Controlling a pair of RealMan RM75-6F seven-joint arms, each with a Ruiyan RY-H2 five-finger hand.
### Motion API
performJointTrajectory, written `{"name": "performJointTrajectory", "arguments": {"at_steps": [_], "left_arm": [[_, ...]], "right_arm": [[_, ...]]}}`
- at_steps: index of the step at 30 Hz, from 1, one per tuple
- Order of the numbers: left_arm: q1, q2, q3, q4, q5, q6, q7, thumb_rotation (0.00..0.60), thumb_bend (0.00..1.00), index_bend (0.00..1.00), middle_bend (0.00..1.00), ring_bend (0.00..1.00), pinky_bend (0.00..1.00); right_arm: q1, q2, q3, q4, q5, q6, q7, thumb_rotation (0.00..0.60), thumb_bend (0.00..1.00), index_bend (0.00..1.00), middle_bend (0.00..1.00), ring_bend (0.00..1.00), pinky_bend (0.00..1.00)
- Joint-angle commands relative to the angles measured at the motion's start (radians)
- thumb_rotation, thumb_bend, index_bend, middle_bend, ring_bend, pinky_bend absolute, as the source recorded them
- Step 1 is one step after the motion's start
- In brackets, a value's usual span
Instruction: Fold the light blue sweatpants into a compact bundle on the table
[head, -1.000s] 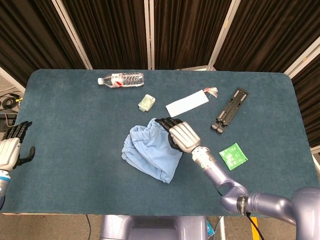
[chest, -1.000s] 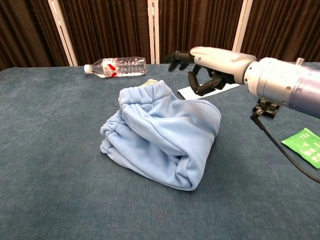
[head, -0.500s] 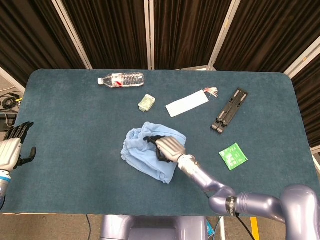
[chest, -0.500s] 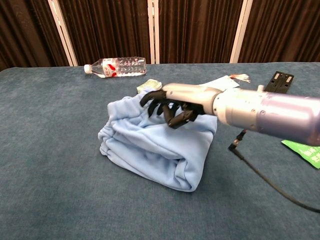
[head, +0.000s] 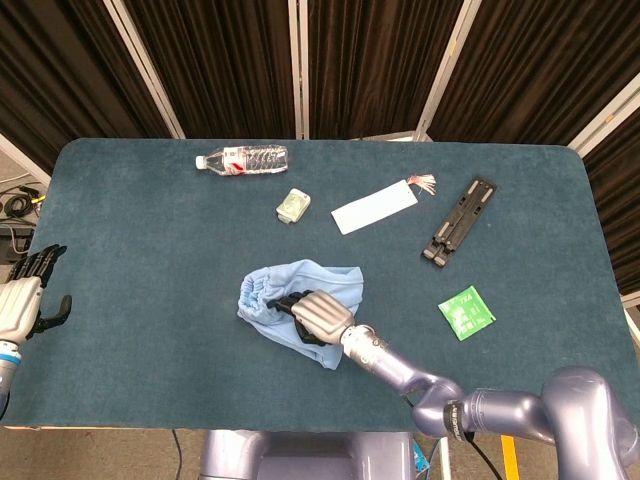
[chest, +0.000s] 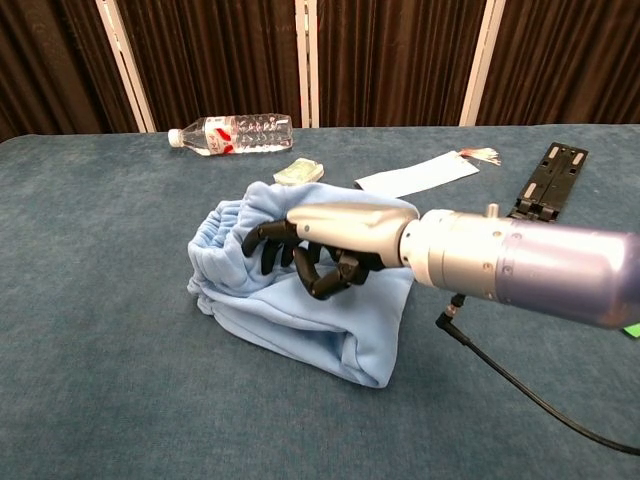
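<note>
Sweatpants nearly bundled, right hand pressing on top.

The sweatpants (head: 298, 297) lie near the middle of the table (head: 130, 240), already gathered into a loose lump with the elastic waistband bunched at its left end. The right hand (chest: 325, 245) rests on the bundle, dark fingers (chest: 285, 255) curled into the cloth; whether they pinch a fold I cannot tell. The left hand (head: 22, 298) hangs at the far left edge, fingers apart, holding nothing. Folding looks mostly done; only flattening and tidying seem left.
</note>
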Motion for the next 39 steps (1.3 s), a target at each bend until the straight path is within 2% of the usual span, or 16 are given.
{"name": "performJointTrajectory", "arguments": {"at_steps": [1, 6, 12, 16, 22, 27, 31, 39], "left_arm": [[0.0, 0.0, 0.0, 0.0, -0.001, 0.0, 0.001, 0.6, 0.57, 0.0, 0.0, 0.0, 0.0], [-0.001, -0.002, 0.001, 0.002, -0.004, -0.004, 0.005, 0.6, 0.57, 0.0, 0.0, 0.0, 0.0], [-0.002, -0.003, 0.0, 0.004, -0.006, -0.006, 0.004, 0.6, 0.57, 0.0, 0.0, 0.0, 0.0], [-0.002, -0.001, 0.0, 0.006, -0.007, -0.008, 0.001, 0.6, 0.58, 0.0, 0.0, 0.0, 0.0], [-0.002, -0.001, -0.001, 0.009, -0.01, -0.007, 0.001, 0.6, 0.58, 0.0, 0.0, 0.0, 0.0], [0.002, 0.0, -0.002, 0.008, -0.01, 0.0, -0.001, 0.6, 0.57, 0.0, 0.0, 0.0, 0.0], [0.008, -0.001, 0.001, 0.004, -0.004, 0.011, 0.005, 0.6, 0.58, 0.0, 0.0, 0.0, 0.0], [0.033, -0.005, 0.013, -0.011, 0.024, 0.062, 0.02, 0.6, 0.57, 0.0, 0.0, 0.0, 0.0]], "right_arm": [[0.006, -0.024, -0.026, 0.039, -0.031, 0.002, -0.027, 0.6, 0.93, 0.22, 0.26, 0.25, 0.34], [0.012, -0.064, -0.043, 0.095, -0.051, 0.001, -0.049, 0.6, 0.93, 0.22, 0.26, 0.25, 0.34], [0.016, -0.112, -0.04, 0.15, -0.051, 0.0, -0.051, 0.6, 0.93, 0.22, 0.26, 0.25, 0.34], [0.011, -0.111, -0.033, 0.13, -0.072, 0.024, -0.029, 0.6, 0.92, 0.2, 0.23, 0.25, 0.34], [0.002, -0.059, -0.03, 0.051, -0.13, 0.076, 0.009, 0.6, 0.83, 0.12, 0.17, 0.25, 0.33], [-0.025, 0.04, -0.051, -0.058, -0.194, 0.14, 0.032, 0.6, 0.79, 0.09, 0.14, 0.25, 0.33], [-0.066, 0.16, -0.103, -0.13, -0.292, 0.227, 0.038, 0.6, 0.77, 0.08, 0.13, 0.25, 0.33], [-0.164, 0.388, -0.208, -0.145, -0.475, 0.431, 0.035, 0.6, 0.74, 0.08, 0.13, 0.25, 0.3]]}}
